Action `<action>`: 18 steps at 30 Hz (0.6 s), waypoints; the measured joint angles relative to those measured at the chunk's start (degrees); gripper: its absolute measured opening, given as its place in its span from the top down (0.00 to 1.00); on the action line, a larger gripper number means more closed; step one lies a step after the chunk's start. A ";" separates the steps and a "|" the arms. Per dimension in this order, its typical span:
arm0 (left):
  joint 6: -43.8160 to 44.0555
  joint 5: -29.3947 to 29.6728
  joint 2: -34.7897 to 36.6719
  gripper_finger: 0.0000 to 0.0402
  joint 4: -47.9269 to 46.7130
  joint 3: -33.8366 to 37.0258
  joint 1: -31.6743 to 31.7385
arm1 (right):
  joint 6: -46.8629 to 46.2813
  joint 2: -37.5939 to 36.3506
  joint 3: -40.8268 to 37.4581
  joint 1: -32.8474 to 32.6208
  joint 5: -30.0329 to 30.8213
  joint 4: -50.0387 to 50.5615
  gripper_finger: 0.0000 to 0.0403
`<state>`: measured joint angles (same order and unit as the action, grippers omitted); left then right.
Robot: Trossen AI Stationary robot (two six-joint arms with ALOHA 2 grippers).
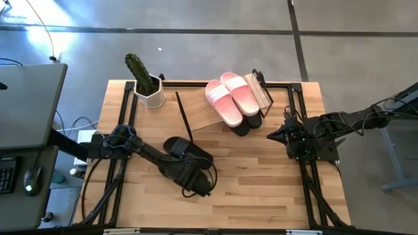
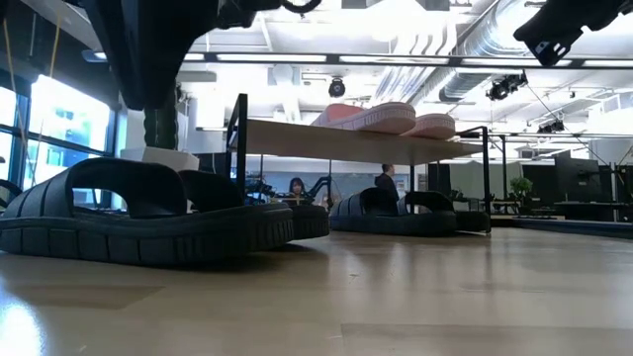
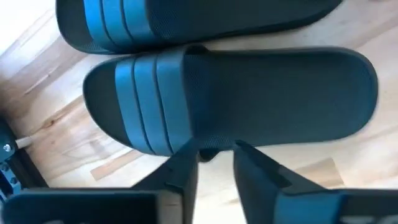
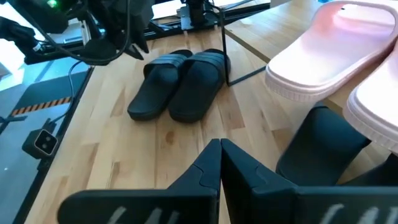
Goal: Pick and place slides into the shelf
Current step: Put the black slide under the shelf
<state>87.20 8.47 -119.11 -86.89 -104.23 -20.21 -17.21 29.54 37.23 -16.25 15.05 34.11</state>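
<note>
One black pair of slides (image 1: 177, 147) lies flat on the table left of centre, soles down, also seen in the low view (image 2: 148, 213) and right wrist view (image 4: 180, 84). My left gripper (image 3: 216, 155) hovers open above the long side edge of the nearer slide (image 3: 249, 93). The shelf (image 1: 199, 108) stands at the far middle. The pale pink pair (image 1: 232, 98) rests on its plank top (image 2: 326, 140). The other black pair (image 2: 406, 213) sits on the table underneath. My right gripper (image 4: 219, 152) is shut in the air right of the shelf (image 1: 271, 137).
A cactus in a white pot (image 1: 147, 85) stands at the table's far left corner, beside the shelf. A grey desk with a mouse (image 1: 29, 179) adjoins the left edge. Bare wood (image 1: 261, 189) shows along the near side. People (image 2: 297, 186) sit far off in the room.
</note>
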 joint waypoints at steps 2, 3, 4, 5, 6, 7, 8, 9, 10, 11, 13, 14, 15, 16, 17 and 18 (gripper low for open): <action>0.02 0.22 0.00 0.70 -0.28 0.91 0.04 | 0.73 -0.02 0.00 0.00 0.00 0.00 1.00; 0.04 0.58 0.00 0.67 -0.33 1.43 0.04 | 0.77 -0.02 0.00 0.00 0.00 0.00 1.00; 0.02 0.84 0.00 0.65 -0.29 2.11 0.04 | 0.78 -0.02 0.00 0.00 0.00 0.00 1.00; 0.02 0.80 0.00 0.63 -0.04 2.98 0.04 | 0.78 -0.02 0.00 0.00 0.00 0.00 1.00; 0.03 0.47 0.00 0.61 0.52 3.97 0.02 | 0.78 -0.02 0.00 0.00 0.00 0.00 1.00; 0.02 -0.03 0.00 0.59 1.47 5.24 0.02 | 0.78 -0.02 0.00 0.00 0.00 0.00 1.00; 0.02 -0.33 0.00 0.57 2.44 6.58 0.00 | 0.78 -0.02 0.00 0.00 0.00 0.00 1.00; 0.04 -0.50 -0.04 0.56 3.32 7.79 0.00 | 0.78 -0.02 0.00 0.00 0.00 0.00 1.00; 0.04 -0.54 -0.06 0.55 4.40 8.97 0.00 | 0.79 -0.02 0.00 0.00 0.00 0.02 1.00; 0.08 -0.68 -0.07 0.54 5.57 9.85 0.00 | 0.80 -0.02 0.00 0.00 0.00 0.02 1.00; 0.02 -1.37 -0.04 0.52 7.58 11.26 0.00 | 0.80 -0.01 0.00 0.00 0.00 0.04 1.00; 0.04 -1.37 -0.04 0.52 8.10 11.77 0.00 | 0.80 -0.02 0.00 0.00 0.00 0.06 1.00; 0.05 -1.37 -0.02 0.51 8.71 12.28 0.00 | 0.80 -0.02 0.00 0.00 0.00 0.05 1.00; 0.10 -1.35 0.02 0.52 9.28 12.82 0.00 | 0.80 -0.02 0.00 0.00 0.00 0.05 1.00; 0.37 -1.35 0.02 0.52 9.41 13.25 0.00 | 0.80 0.00 0.00 0.00 0.00 0.07 1.00; 0.88 -1.34 0.02 0.53 9.28 13.53 0.00 | 0.80 -0.02 0.00 0.00 0.00 0.07 1.00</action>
<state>88.08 7.13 -119.09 -77.61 -90.70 -20.21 -16.40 29.52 37.23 -16.25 15.05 34.17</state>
